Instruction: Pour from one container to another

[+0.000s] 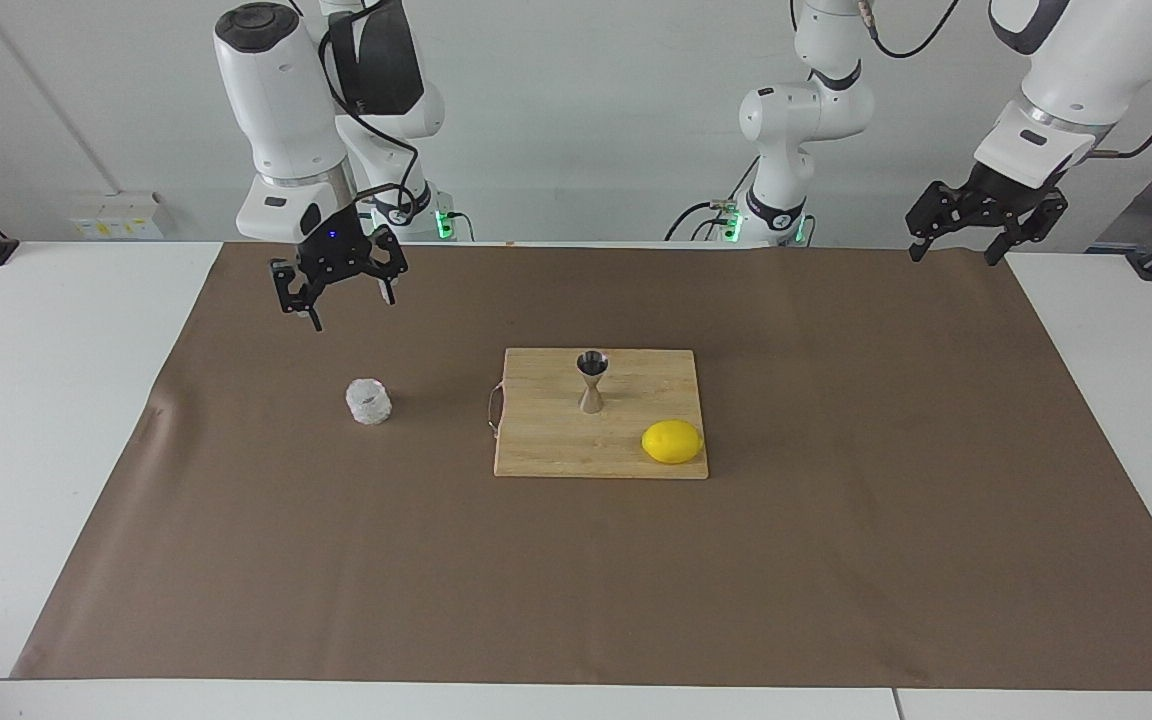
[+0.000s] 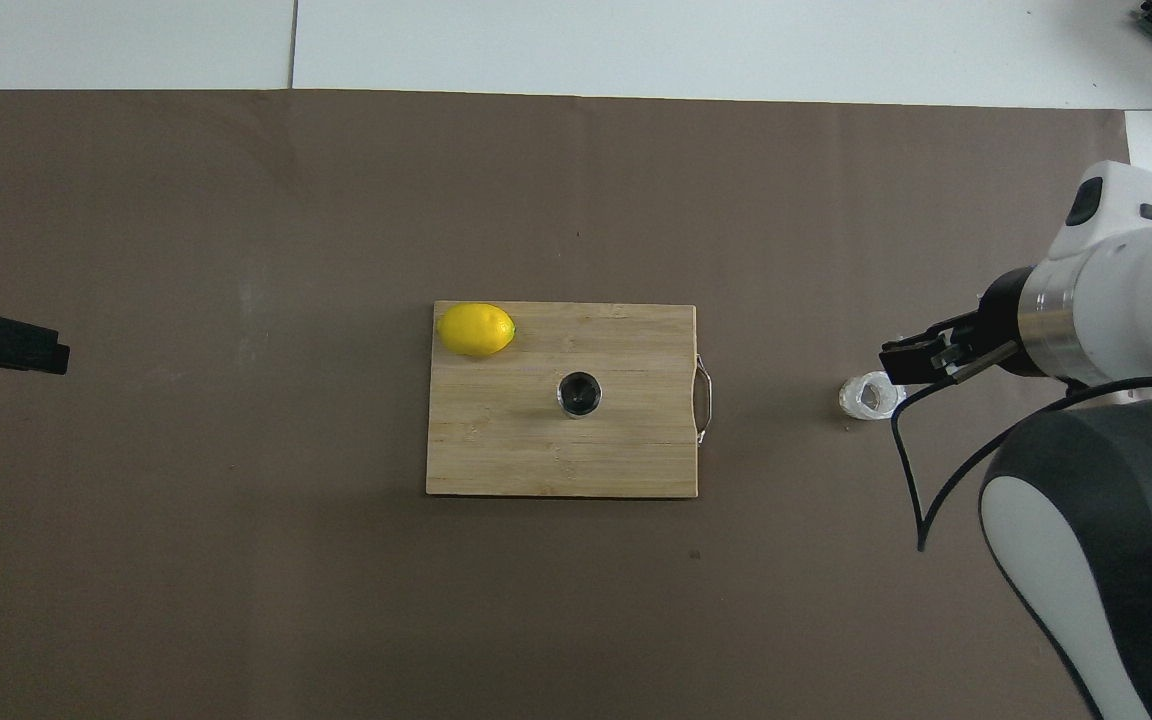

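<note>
Your right claw (image 1: 339, 283) hangs spread and empty, up in the air over the brown paper on the right arm's end of the surface. The glass cup (image 1: 368, 402) stands upright on the paper, a little nearer the robots than the spot under the claw, nothing touching it. From the cup, the steel jigger (image 1: 591, 381) stands on the wooden board (image 1: 556, 450) toward the middle of the surface, with a lemon (image 1: 672, 441) beside it. Your left claw (image 1: 984, 222) waits spread and empty over the left arm's end, well apart from both, so the right arm is plainly the nearer one for the cup.
</note>
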Available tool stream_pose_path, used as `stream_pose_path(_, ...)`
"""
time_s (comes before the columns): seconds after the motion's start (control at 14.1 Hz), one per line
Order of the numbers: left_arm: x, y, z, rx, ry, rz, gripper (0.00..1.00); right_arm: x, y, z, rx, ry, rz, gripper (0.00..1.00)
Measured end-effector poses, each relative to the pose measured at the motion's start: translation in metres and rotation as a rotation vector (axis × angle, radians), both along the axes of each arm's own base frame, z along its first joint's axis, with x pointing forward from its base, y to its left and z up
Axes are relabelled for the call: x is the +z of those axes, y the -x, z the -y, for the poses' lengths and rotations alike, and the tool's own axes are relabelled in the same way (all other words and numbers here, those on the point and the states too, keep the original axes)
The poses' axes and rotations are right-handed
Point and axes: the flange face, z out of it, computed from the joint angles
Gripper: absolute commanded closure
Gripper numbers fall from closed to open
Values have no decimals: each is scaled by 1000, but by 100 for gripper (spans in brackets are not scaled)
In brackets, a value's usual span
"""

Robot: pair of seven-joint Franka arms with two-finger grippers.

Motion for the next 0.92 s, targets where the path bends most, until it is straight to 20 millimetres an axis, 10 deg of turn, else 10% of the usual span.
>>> stream_pose_path(0.28,5,2,1,-2,-1,10,0,41,-8,-5,-297,-52,-20,0)
stream_pose_path(0.92,7,3,5,-9,-1,13,0,74,-8,57,-466,-52,-78,0)
